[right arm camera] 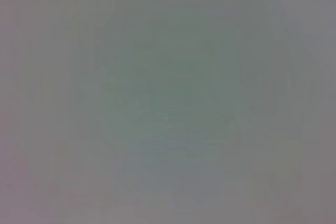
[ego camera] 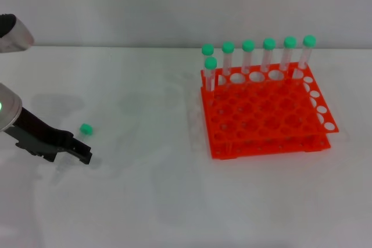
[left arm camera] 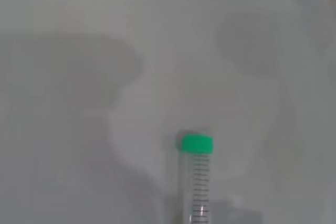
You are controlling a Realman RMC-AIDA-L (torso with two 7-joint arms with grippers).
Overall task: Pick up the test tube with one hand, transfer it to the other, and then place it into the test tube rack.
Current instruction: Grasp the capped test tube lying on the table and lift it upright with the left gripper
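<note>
The test tube shows in the head view by its green cap (ego camera: 86,128), on the left of the white table; its clear body is hard to make out there. In the left wrist view the tube (left arm camera: 197,182) runs from the cap down to the picture's edge. My left gripper (ego camera: 86,156), on the silver-grey forearm with the green light, is low over the tube's body. Whether it grips the tube is unclear. The orange-red rack (ego camera: 261,114) stands to the right, well away from it. The right gripper is out of view.
Several green-capped tubes (ego camera: 248,56) stand upright in the rack's back row and far left corner. Another silver-grey arm part (ego camera: 11,33) shows at the upper left edge. The right wrist view is a plain grey blur.
</note>
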